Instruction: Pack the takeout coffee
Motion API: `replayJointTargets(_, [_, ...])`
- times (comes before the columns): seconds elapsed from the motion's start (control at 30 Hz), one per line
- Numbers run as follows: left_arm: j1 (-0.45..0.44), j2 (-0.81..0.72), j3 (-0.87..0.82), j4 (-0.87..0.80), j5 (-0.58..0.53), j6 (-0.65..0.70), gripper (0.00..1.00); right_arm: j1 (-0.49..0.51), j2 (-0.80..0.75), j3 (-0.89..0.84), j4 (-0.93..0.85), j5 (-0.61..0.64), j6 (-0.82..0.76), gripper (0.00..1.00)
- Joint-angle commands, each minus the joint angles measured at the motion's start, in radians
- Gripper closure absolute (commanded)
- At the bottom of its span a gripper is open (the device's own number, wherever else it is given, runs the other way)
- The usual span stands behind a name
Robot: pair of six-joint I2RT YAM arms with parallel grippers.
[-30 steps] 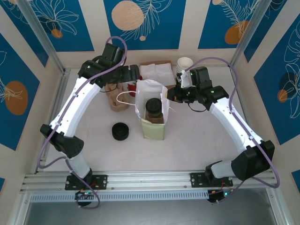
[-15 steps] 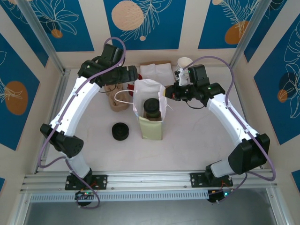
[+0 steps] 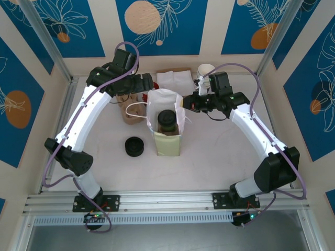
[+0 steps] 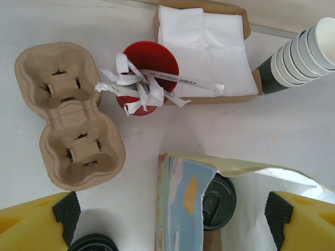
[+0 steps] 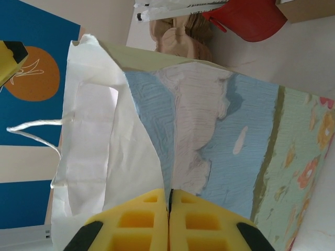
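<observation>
The takeout coffee [image 3: 167, 120], olive-tan with a round black lid [image 4: 218, 195], stands upright inside the open paper bag [image 3: 166, 137] at the table's middle. My right gripper [image 3: 185, 102] is shut on the bag's right rim; in the right wrist view the yellow fingertips [image 5: 152, 209] pinch the paper edge of the bag [image 5: 225, 141] where the jaws of the right gripper [image 5: 169, 196] meet. My left gripper [image 3: 145, 85] hovers open just behind the bag's left side. Its yellow fingers [image 4: 31, 225] stand wide apart, and the left gripper [image 4: 171, 212] holds nothing.
A brown pulp cup carrier [image 4: 68, 115] lies left of the bag. Behind it stand a red cup of wrapped straws [image 4: 149, 57], a box of white napkins [image 4: 204, 47] and a stack of white cups [image 4: 301, 55]. A stack of black lids [image 3: 135, 146] sits front left.
My right gripper has moved a little left and back with the bag's rim, and the bag with the coffee shifted slightly left. The left arm has barely moved.
</observation>
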Motion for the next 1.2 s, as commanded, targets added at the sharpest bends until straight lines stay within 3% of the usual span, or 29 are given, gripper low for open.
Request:
replayJointTargets(0.0, [0.015, -0.023, 0.005, -0.024, 0.009, -0.007, 0.08, 0.011, 0.016, -0.01, 0.024, -0.046, 0.013, 0.92])
replayJointTargets(0.37, [0.047, 0.02, 0.06, -0.04, 0.001, 0.008, 0.07, 0.029, 0.017, -0.029, 0.019, -0.075, 0.014, 0.91])
replayJointTargets(0.5, [0.073, 0.061, 0.114, -0.056, -0.013, 0.018, 0.07, 0.022, 0.018, -0.007, 0.0, -0.065, -0.002, 0.84])
replayJointTargets(0.73, [0.12, 0.1, 0.144, -0.029, -0.021, 0.047, 0.07, -0.01, 0.032, 0.08, -0.045, -0.046, -0.042, 0.6])
replayJointTargets(1.0, [0.175, 0.186, 0.287, -0.03, -0.023, 0.111, 0.08, -0.117, 0.041, 0.255, -0.086, -0.013, -0.088, 0.55])
replayJointTargets(1.17, [0.23, 0.193, 0.253, 0.027, 0.011, 0.118, 0.08, -0.161, 0.046, 0.366, -0.093, 0.067, -0.086, 0.55])
